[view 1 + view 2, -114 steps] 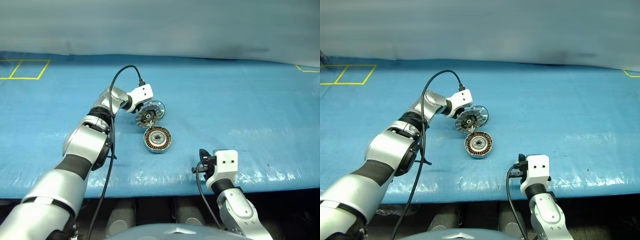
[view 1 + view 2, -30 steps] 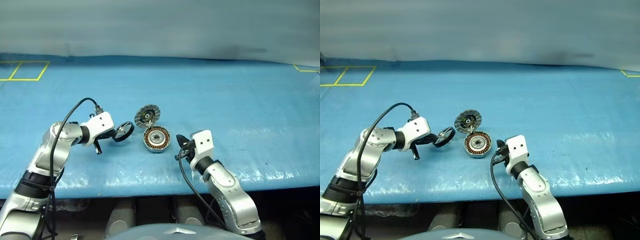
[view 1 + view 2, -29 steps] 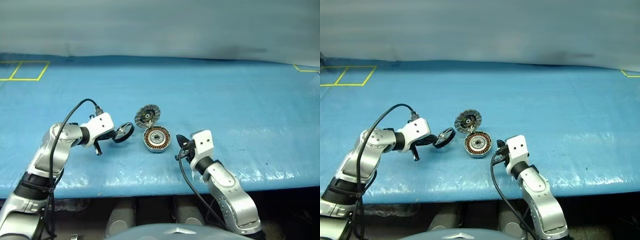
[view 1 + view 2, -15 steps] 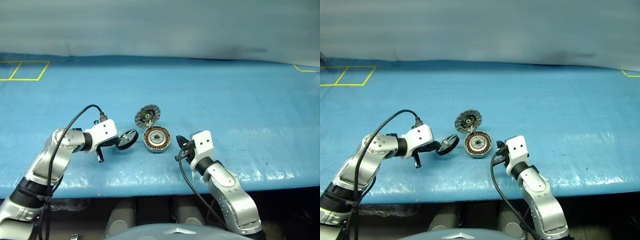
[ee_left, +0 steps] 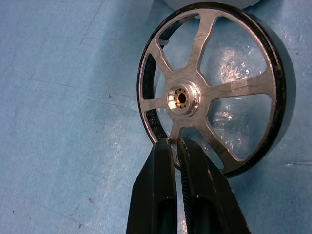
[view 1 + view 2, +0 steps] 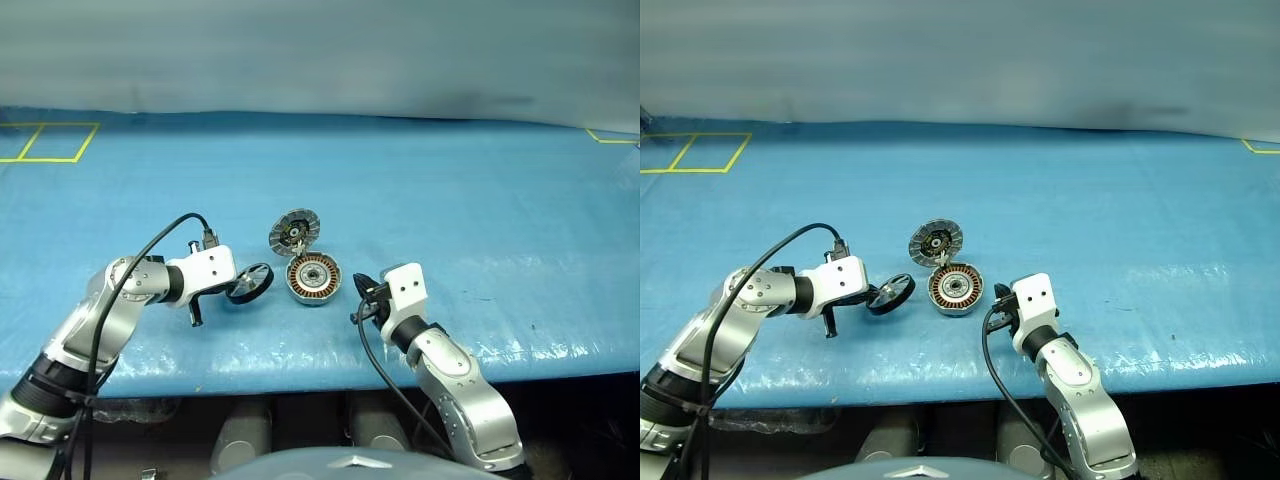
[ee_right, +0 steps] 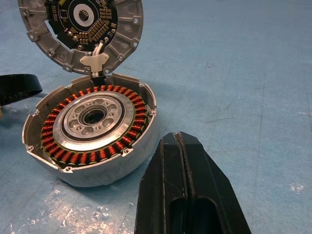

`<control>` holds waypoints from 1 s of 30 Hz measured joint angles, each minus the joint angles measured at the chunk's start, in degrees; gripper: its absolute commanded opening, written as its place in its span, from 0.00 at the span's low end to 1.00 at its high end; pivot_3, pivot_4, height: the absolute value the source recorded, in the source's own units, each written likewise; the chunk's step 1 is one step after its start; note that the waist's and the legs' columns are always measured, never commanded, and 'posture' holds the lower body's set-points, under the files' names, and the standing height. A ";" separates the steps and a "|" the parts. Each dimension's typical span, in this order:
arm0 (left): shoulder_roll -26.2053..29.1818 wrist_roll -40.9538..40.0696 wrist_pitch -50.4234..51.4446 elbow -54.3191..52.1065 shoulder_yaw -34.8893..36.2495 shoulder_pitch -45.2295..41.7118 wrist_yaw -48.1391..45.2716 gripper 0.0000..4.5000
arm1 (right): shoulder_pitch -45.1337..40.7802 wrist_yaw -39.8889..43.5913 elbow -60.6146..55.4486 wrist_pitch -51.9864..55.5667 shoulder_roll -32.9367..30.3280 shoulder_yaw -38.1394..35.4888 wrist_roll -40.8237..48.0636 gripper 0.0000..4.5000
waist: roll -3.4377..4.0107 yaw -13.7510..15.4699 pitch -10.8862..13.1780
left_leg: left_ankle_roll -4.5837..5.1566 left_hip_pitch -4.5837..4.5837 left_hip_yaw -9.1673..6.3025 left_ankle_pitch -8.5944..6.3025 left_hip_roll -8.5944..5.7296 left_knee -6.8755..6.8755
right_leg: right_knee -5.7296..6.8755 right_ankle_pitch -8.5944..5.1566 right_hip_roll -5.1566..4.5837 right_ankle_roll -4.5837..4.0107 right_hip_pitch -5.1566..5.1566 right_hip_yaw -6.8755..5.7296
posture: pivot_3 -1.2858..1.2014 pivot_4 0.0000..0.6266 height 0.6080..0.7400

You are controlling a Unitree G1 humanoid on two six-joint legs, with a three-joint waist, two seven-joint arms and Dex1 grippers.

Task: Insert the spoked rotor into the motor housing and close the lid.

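Observation:
The spoked rotor [image 5: 209, 92], a black ring with a silver spoked hub, hangs tilted just left of the motor housing [image 6: 314, 279]. My left gripper [image 5: 174, 142] is shut on the rotor's rim. The housing [image 7: 73, 122] lies flat on the table and shows its copper windings around a central bearing. The lid [image 7: 80, 24] stands upright and open at the housing's far edge [image 6: 293, 232]. My right gripper [image 7: 179, 137] is shut with nothing in it. It hovers a short way right of the housing, pointing at it.
A blue tarp [image 6: 480, 200] covers the table. The table's front edge [image 6: 330, 375] runs close below the arms. Yellow tape squares [image 6: 50, 140] mark the far left corner. A black cable [image 6: 150, 245] loops off the left wrist.
Since the earliest frames my left gripper has left the lid and now holds the rotor left of the housing. My right gripper has come up beside the housing. Lately the rotor rolled slightly.

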 measured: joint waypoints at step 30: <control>2.82 -13.05 2.74 -6.92 6.20 -0.78 -4.29 0.68 | -0.71 0.42 0.01 0.00 -0.06 0.03 0.00 0.00 | 0.01 0.04 0.02 | 0.00 -0.05 0.02 0.00 0.00 -0.22 | -0.23 0.00 -0.02 0.00 -0.05 -0.01 | 0.52 0.24 1.00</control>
